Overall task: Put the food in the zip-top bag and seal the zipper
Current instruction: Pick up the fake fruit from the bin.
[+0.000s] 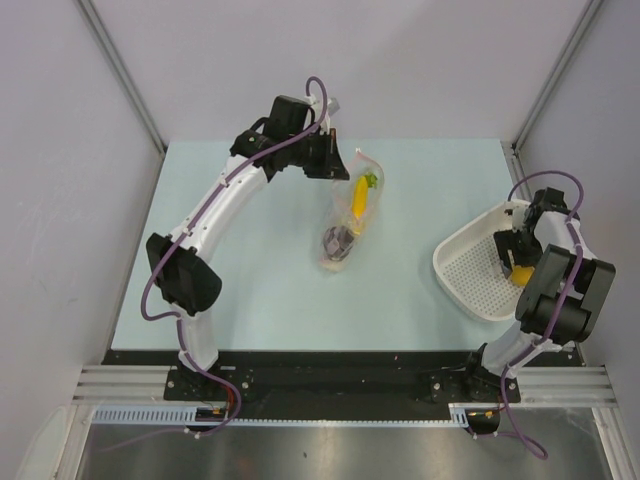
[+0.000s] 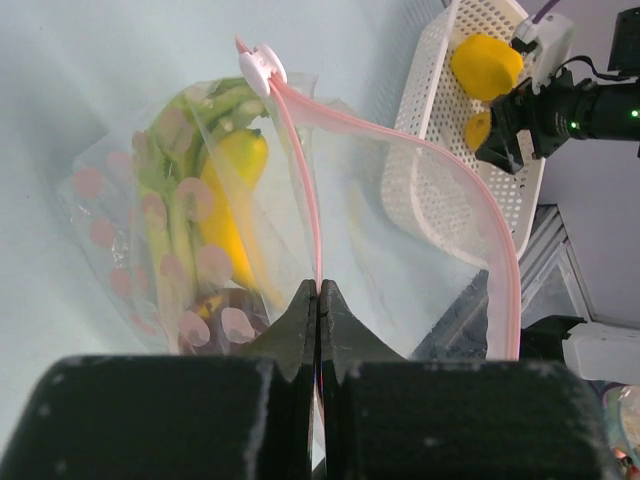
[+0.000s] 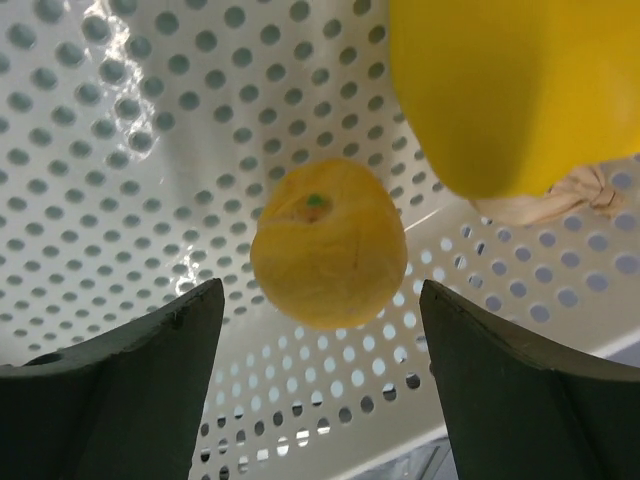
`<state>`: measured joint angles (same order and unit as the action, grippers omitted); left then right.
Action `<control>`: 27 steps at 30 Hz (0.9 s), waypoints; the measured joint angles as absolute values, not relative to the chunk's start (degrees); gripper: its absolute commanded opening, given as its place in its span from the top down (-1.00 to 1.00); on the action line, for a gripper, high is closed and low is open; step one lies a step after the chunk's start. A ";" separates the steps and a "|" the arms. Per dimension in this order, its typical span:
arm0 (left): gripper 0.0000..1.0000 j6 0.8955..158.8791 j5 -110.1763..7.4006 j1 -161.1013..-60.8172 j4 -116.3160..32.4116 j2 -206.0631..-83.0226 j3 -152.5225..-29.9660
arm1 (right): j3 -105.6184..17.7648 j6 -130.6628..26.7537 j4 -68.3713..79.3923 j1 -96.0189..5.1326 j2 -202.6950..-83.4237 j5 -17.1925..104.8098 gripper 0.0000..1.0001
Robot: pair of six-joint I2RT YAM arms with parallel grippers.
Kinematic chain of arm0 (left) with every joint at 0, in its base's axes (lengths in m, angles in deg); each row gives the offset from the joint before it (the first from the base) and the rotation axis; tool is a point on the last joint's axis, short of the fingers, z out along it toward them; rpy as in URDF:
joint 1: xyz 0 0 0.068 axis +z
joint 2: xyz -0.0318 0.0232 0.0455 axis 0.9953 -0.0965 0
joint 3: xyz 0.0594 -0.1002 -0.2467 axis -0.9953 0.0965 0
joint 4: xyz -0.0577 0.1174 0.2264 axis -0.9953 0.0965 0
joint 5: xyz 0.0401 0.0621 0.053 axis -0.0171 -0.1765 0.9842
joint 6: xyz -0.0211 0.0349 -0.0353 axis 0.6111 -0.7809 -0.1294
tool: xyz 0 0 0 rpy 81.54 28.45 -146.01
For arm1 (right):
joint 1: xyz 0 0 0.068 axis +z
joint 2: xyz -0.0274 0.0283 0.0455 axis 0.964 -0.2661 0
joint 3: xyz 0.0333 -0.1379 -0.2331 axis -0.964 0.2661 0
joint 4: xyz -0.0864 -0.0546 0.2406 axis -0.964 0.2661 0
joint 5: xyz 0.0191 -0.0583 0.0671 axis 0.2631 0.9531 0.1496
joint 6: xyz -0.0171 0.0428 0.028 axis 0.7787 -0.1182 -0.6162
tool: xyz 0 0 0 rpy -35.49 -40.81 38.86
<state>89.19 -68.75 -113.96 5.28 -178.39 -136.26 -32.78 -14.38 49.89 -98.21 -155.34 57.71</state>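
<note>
top external view: the left arm reaches out over the pale table, and the left claw sits at the far end of the zip-top bag, which lies about mid-table. inside the bag i can see the banana, a bit of green leek and the dark round fruit at the near end. from the left wrist, that claw is pinched tight on the zipper. the pink strip runs up from between the closed fingers to a white slider. the other side of the mouth bows away to the right, so the bag gapes. over on the right, the white basket holds the small orange-yellow fruit just beside a larger yellow piece. the right claw hangs over it spread wide, a finger on either side of the small fruit, not touching it.
</note>
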 measured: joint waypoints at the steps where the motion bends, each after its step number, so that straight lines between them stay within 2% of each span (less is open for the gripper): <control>1: 0.99 89.17 -68.75 -113.93 5.28 -178.34 -136.11 | -32.78 -14.20 49.10 -98.21 -156.24 57.84 -0.69; 5: 1.00 89.04 -68.71 -113.89 5.32 -178.32 -135.93 | -32.72 -13.59 46.74 -98.21 -159.36 58.50 -0.61; 7: 1.00 88.75 -68.69 -113.89 5.32 -178.32 -135.91 | -32.58 -13.39 46.04 -98.21 -160.41 58.56 -0.34; 8: 1.00 88.73 -68.69 -113.89 5.34 -178.32 -135.91 | -32.56 -13.20 45.95 -98.21 -160.59 58.54 -0.13; 10: 1.00 88.67 -68.64 -113.87 5.54 -178.32 -135.91 | -32.54 -12.85 45.82 -98.14 -160.61 58.48 0.06; 11: 1.00 88.58 -68.64 -113.85 5.80 -178.32 -135.93 | -32.54 -12.98 45.86 -97.86 -160.43 58.30 0.24; 17: 0.99 87.38 -68.51 -113.82 7.99 -178.32 -136.96 | -33.35 -14.18 51.83 -94.41 -154.14 52.53 0.78; 20: 1.00 87.09 -68.45 -113.78 8.71 -178.32 -137.77 | -36.83 -16.19 55.81 -90.51 -147.71 44.90 0.91; 27: 1.00 86.68 -68.99 -113.78 11.55 -178.34 -141.42 | -52.26 -28.15 55.66 -76.55 -138.60 23.24 0.89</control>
<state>86.68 -68.99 -113.78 11.55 -178.34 -141.42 -52.26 -28.15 55.66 -76.55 -138.60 23.24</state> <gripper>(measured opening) 0.006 0.610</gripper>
